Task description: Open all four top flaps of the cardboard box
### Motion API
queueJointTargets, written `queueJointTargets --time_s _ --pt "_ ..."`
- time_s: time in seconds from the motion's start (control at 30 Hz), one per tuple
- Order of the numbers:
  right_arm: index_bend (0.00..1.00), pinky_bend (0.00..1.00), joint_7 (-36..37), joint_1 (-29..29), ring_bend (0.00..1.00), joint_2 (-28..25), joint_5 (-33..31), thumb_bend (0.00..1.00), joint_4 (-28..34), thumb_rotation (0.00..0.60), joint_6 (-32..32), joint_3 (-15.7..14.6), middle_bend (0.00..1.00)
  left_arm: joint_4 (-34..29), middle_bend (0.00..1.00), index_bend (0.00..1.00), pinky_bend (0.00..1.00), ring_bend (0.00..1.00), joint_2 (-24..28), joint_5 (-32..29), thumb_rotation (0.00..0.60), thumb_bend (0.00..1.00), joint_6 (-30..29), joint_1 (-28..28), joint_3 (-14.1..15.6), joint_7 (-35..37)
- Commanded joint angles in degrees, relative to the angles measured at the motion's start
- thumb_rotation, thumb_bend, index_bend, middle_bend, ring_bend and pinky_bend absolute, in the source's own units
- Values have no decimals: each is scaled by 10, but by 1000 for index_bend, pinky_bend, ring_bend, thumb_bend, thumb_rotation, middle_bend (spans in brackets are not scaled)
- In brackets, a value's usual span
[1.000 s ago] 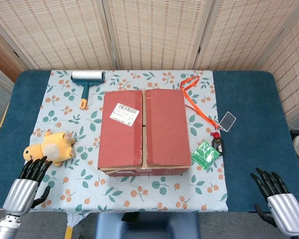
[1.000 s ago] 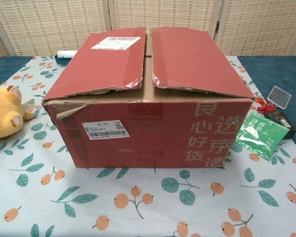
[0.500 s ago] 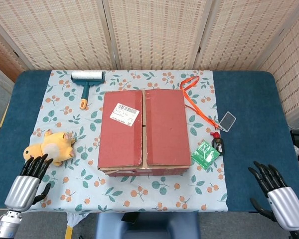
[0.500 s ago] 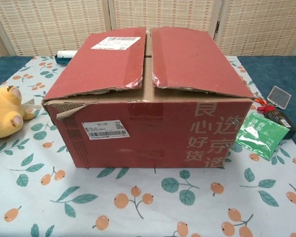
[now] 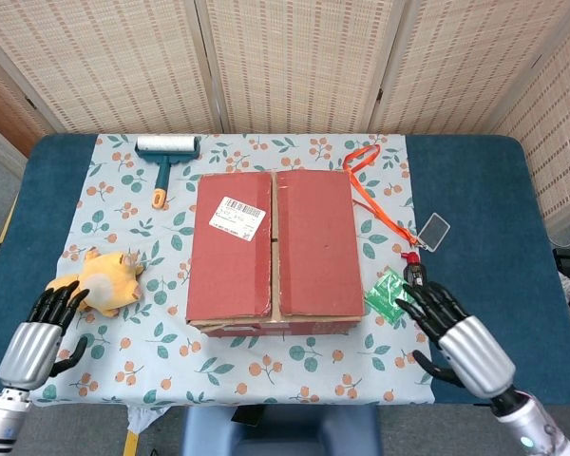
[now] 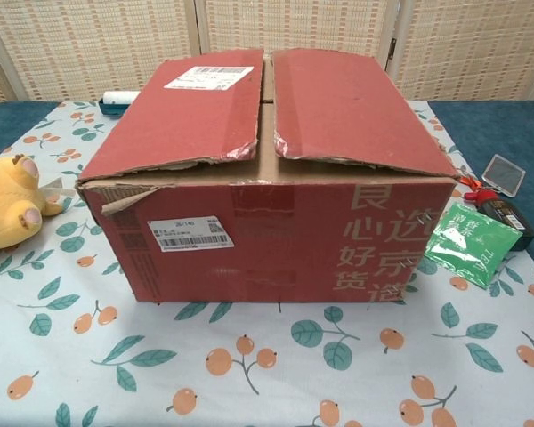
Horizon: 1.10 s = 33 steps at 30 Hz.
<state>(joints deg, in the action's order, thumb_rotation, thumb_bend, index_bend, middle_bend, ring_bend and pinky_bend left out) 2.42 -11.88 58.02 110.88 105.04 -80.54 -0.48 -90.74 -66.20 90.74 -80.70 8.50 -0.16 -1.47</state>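
A red cardboard box point(image 5: 274, 245) point(image 6: 267, 178) stands mid-table on the patterned cloth. Its two long top flaps lie folded down with a narrow gap between them, and a white label sits on the left flap. In the head view my left hand point(image 5: 40, 332) hovers at the table's near left corner, fingers spread, just below a yellow plush toy. My right hand point(image 5: 456, 334) hovers to the right of the box's front corner, fingers spread, holding nothing, next to the green packet. The chest view shows neither hand.
A yellow plush toy point(image 5: 103, 281) point(image 6: 7, 203) lies left of the box. A lint roller point(image 5: 165, 152) rests at the back left. An orange lanyard point(image 5: 378, 195), a clear card holder point(image 5: 435, 231), a small black-and-red item point(image 5: 414, 274) and a green packet point(image 5: 390, 295) point(image 6: 470, 243) lie right of the box.
My right hand has moved in and to the left, from the table's near right corner to beside the green packet. My left hand has crept slightly forward toward the plush toy.
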Motion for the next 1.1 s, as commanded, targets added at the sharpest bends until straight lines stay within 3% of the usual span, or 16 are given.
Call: queueJointTargets --time_s 0.03,0.3,0.57,1.1 --pt "0 0 -19 -42 0 19 -13 414 32 600 46 31 0 13 0 0 13 25 5 -14 600 514 7 4 -5 31" --pt "0 0 -47 -103 0 88 -21 414 28 600 97 55 0 15 0 0 13 25 12 -10 600 518 -8 0 -3 54" --pt "0 0 -81 -137 0 143 -66 414 15 600 136 69 0 11 0 0 13 25 23 -18 600 598 -15 -5 -6 69" --pt "0 0 -99 -197 0 202 -139 414 -20 600 178 98 0 25 0 0 13 25 31 -12 600 643 -12 2 -5 109"
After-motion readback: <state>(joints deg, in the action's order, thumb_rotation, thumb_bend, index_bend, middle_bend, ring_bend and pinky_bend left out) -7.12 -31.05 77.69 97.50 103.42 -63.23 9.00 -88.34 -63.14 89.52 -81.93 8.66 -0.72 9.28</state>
